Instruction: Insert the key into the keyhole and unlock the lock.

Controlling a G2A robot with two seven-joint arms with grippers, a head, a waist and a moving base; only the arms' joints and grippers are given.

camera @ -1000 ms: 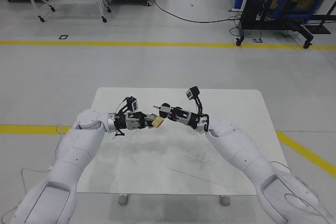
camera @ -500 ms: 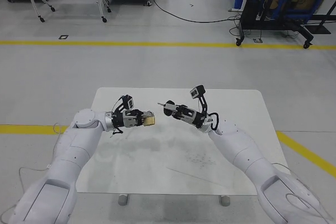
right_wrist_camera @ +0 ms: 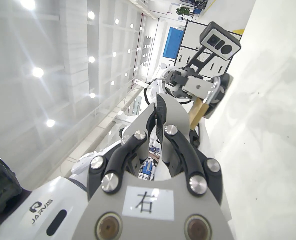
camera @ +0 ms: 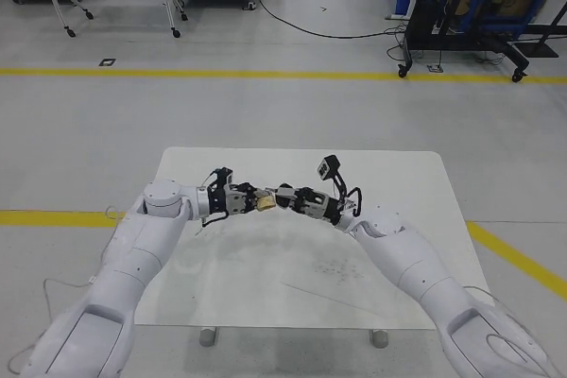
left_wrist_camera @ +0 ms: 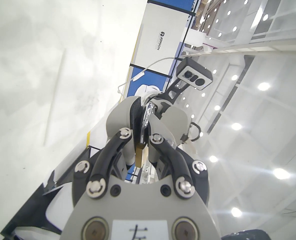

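The left gripper (left_wrist_camera: 146,116) is clamped on the lock (right_wrist_camera: 199,113), pinching its silver shackle (right_wrist_camera: 213,89). The brass body juts out of those jaws toward the right gripper (right_wrist_camera: 160,106). The right gripper's jaws are clenched as well, and the pads hide the key between them. Their tips sit just beside the brass body, facing the left jaws. Whether the key has entered the keyhole cannot be told. The table (camera: 265,283) lies below both.

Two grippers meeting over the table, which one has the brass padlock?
The left gripper: the brass padlock sits between its fingers. The right gripper pinches only the thin silver key.
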